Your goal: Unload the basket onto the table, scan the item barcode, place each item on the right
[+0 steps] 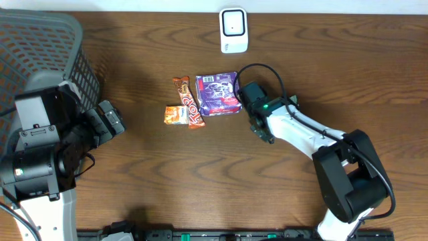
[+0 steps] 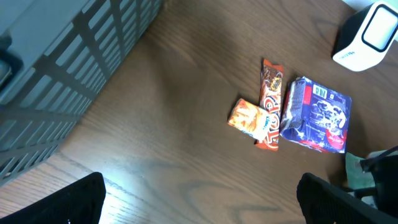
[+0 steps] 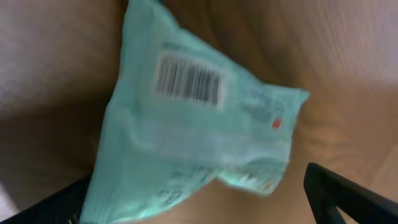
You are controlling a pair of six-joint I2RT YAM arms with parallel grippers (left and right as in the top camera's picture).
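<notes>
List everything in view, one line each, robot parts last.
slatted plastic basket: one, grey, far left.
boxy barcode scanner: one, white, far edge, centre.
rectangular foil packet: one, purple, mid-table.
long candy bar: one, red-orange, beside the purple packet.
small snack packet: one, orange, against the bar.
soft barcoded packet: one, pale green, barcode up, right of the purple packet.
wooden table: one, brown, under everything.
left gripper: one, black, open, by the basket.
right gripper: one, black, open, above the green packet.
</notes>
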